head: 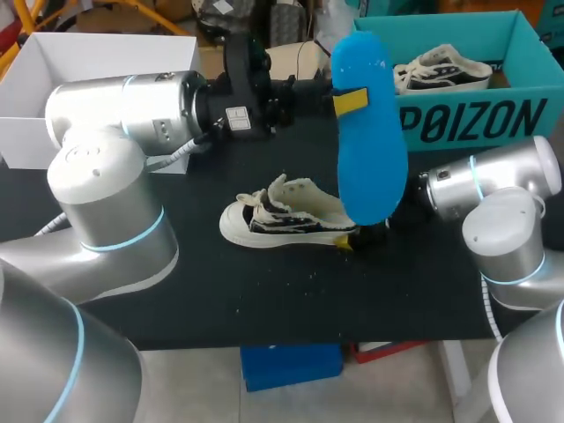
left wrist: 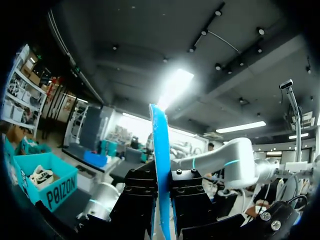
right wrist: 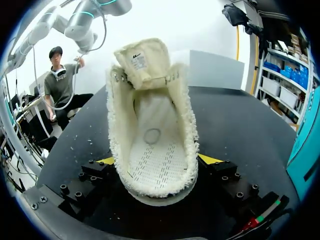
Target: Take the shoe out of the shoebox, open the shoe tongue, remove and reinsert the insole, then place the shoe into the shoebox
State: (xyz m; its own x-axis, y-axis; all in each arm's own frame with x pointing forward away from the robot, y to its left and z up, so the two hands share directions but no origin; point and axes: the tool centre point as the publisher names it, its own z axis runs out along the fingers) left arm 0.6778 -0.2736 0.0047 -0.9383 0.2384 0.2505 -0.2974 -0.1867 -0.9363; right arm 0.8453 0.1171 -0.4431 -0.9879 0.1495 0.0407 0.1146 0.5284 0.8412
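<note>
The left end effector (left wrist: pixel 161 176) is clenching the blue insole (head: pixel 368 132) by its edge and holding it upright above the surface (head: pixel 264 304), so the step in hand looks like the turn from removal to reinsertion. Below it the shoe (head: pixel 284 218) is lying on its sole mid-surface, its tongue (right wrist: pixel 142 59) folded forward and the fleecy inside bare. The right end effector (right wrist: pixel 157 165) is gripping the shoe at the heel, a yellow tip pressing on each side.

The next move is probably calling for the insole to be tilted toe-first, lined up with the opening and slid under the tongue while the heel is braced; the soft lining may be dragging at it.

A white box (head: pixel 53 53) is sitting at the surface's far left. The teal shoebox (head: pixel 476 119) is waiting at the far right, a second shoe (head: pixel 441 70) lying inside. Pale specks are dotting the dark surface near the shoe.
</note>
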